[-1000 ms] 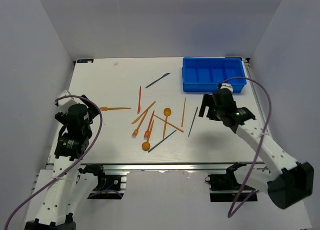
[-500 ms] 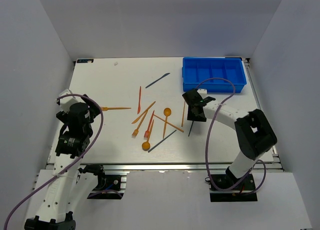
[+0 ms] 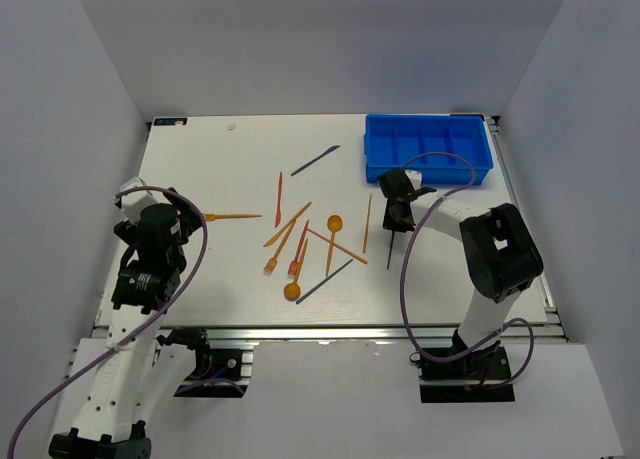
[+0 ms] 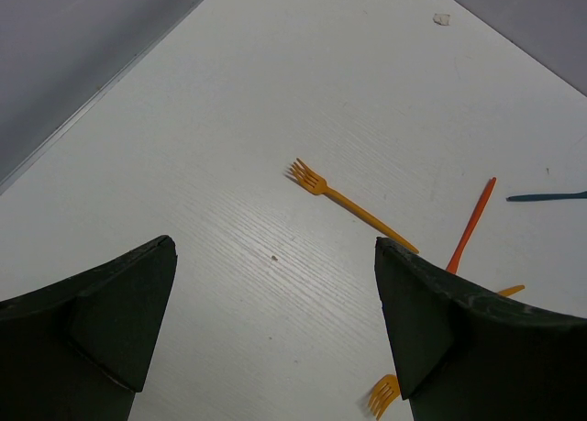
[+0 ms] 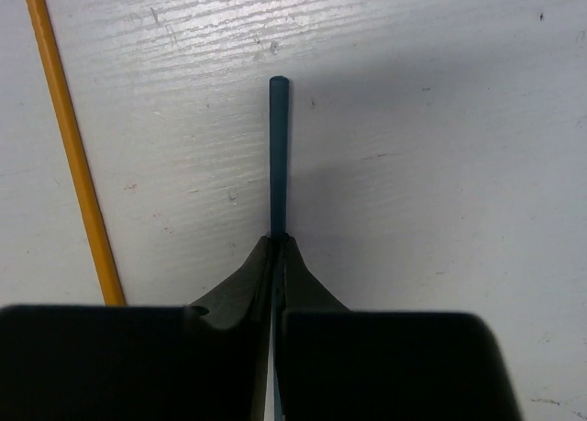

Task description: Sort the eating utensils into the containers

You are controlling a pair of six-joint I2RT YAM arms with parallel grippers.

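My right gripper (image 5: 278, 238) is shut on the handle of a dark grey-blue utensil (image 5: 278, 155), which sticks out past the fingertips just over the table. In the top view that gripper (image 3: 397, 216) sits just in front of the blue tray (image 3: 425, 118), and the utensil (image 3: 390, 249) trails toward the near edge. My left gripper (image 4: 273, 256) hangs open over bare table at the left, holding nothing. An orange fork (image 4: 348, 204) lies ahead of it. More utensils lie mid-table, among them an orange spoon (image 3: 332, 241) and a dark blue knife (image 3: 315, 160).
A thin orange utensil (image 5: 73, 155) lies just left of the held one. A red-orange knife (image 4: 471, 224) lies beyond the fork. The right arm's purple cable (image 3: 440, 157) loops over the tray's front. White walls enclose the table on three sides.
The right arm swung in from the right to the dark utensil in front of the tray, and its jaws closed on the handle. The left arm has not moved.
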